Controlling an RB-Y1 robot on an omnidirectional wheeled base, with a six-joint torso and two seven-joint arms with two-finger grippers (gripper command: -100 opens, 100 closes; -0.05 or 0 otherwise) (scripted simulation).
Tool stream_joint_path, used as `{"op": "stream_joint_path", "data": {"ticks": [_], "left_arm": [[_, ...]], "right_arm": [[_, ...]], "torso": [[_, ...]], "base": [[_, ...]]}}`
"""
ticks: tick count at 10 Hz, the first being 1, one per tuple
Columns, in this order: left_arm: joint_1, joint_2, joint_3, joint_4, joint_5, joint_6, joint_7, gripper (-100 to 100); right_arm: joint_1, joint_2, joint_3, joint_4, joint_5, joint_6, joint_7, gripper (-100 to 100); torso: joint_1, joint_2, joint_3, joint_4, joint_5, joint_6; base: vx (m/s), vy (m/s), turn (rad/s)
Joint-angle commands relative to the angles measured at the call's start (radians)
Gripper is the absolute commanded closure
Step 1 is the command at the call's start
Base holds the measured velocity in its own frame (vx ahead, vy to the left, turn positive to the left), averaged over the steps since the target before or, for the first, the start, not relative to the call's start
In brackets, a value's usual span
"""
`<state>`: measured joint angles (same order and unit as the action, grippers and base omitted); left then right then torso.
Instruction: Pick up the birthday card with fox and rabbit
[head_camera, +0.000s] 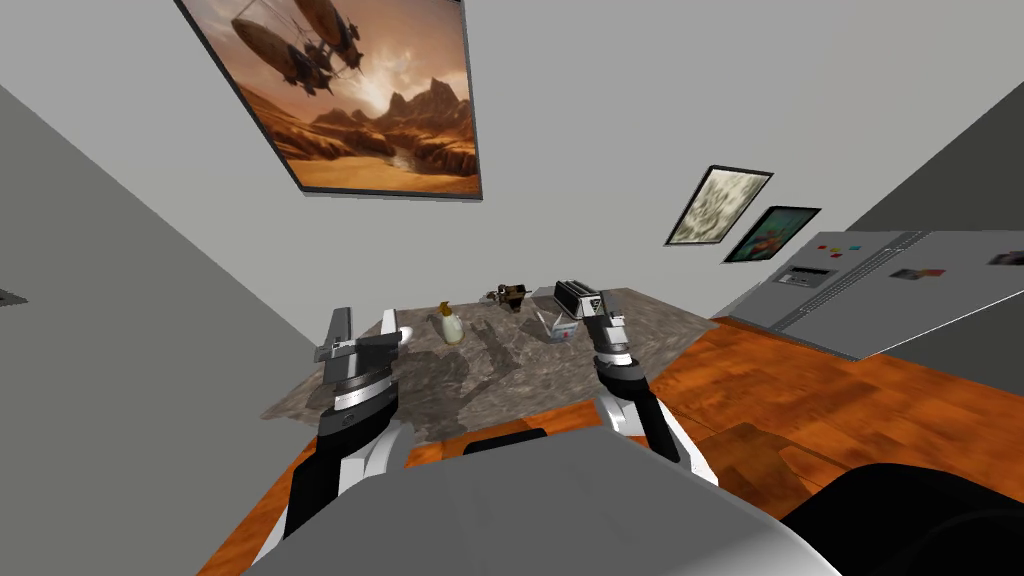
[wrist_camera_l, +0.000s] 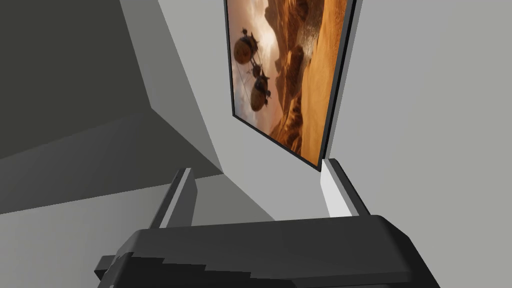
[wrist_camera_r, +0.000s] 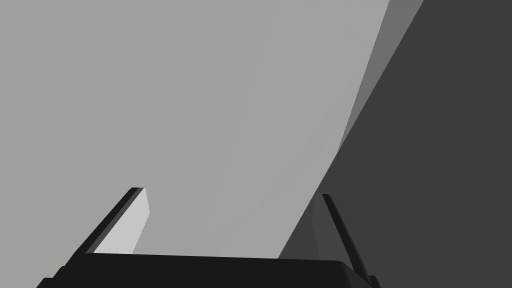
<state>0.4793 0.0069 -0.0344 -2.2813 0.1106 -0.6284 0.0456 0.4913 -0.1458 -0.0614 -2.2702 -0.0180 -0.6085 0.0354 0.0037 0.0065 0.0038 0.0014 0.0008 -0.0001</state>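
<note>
A small white folded card (head_camera: 558, 327) stands on the mottled grey-brown table (head_camera: 480, 380), towards its far right part, in front of a toaster (head_camera: 578, 296); its picture is too small to read. My right gripper (head_camera: 610, 318) is raised just to the right of the card, apart from it. In the right wrist view, the right gripper (wrist_camera_r: 231, 192) is open with nothing between its fingers. My left gripper (head_camera: 366, 314) is held up over the table's left side, far from the card. In the left wrist view, the left gripper (wrist_camera_l: 257, 166) is also open and empty.
A pale bottle-like thing (head_camera: 450, 326) and a small brown object (head_camera: 510, 293) stand on the table left of the card. A grey fridge (head_camera: 880, 285) fills the right side, past orange wooden floor (head_camera: 800, 400). A grey wall (head_camera: 120, 300) runs close along the table's left.
</note>
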Motion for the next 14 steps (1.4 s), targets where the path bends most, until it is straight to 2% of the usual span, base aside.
{"op": "stream_joint_path", "data": {"ticks": [1, 6, 7, 9, 10, 13, 14], "left_arm": [[0.0, 0.0, 0.0, 0.0, 0.0, 0.0, 0.0, 0], [0.0, 0.0, 0.0, 0.0, 0.0, 0.0, 0.0, 0], [0.0, 0.0, 0.0, 0.0, 0.0, 0.0, 0.0, 0], [0.0, 0.0, 0.0, 0.0, 0.0, 0.0, 0.0, 0], [0.0, 0.0, 0.0, 0.0, 0.0, 0.0, 0.0, 0], [0.0, 0.0, 0.0, 0.0, 0.0, 0.0, 0.0, 0], [0.0, 0.0, 0.0, 0.0, 0.0, 0.0, 0.0, 0]], "right_arm": [[-0.002, -0.048, -0.01, 0.019, 0.021, -0.002, 0.03, -100], [-0.009, -0.204, -0.049, 0.107, 0.109, -0.017, 0.133, -100], [-0.009, -0.217, -0.049, 0.107, 0.109, -0.017, 0.133, -100], [-0.014, -0.283, -0.066, 0.153, 0.155, -0.022, 0.18, -100], [-0.014, -0.291, -0.066, 0.153, 0.155, -0.022, 0.18, -100], [-0.023, -0.39, -0.09, 0.232, 0.234, -0.026, 0.253, -100], [-0.023, -0.407, -0.09, 0.232, 0.234, -0.026, 0.253, -100]], "torso": [[0.0, 0.0, 0.0, 0.0, 0.0, 0.0], [0.001, 0.001, 0.001, 0.0, 0.0, 0.0], [0.002, 0.001, 0.0, 0.0, 0.0, 0.0], [-0.002, -0.003, -0.002, -0.001, 0.0, 0.0], [-0.001, -0.003, -0.001, 0.0, 0.0, 0.0], [-0.001, -0.003, -0.002, -0.001, 0.0, 0.0], [-0.001, -0.003, -0.002, -0.001, 0.0, 0.0]], "base": [[-0.117, 0.071, 0.056], [-0.109, 0.082, 0.063], [-0.056, 0.049, 0.014], [-0.051, 0.042, 0.077], [-0.05, 0.042, 0.016], [-0.048, 0.05, 0.074], [-0.037, 0.037, 0.023]]}}
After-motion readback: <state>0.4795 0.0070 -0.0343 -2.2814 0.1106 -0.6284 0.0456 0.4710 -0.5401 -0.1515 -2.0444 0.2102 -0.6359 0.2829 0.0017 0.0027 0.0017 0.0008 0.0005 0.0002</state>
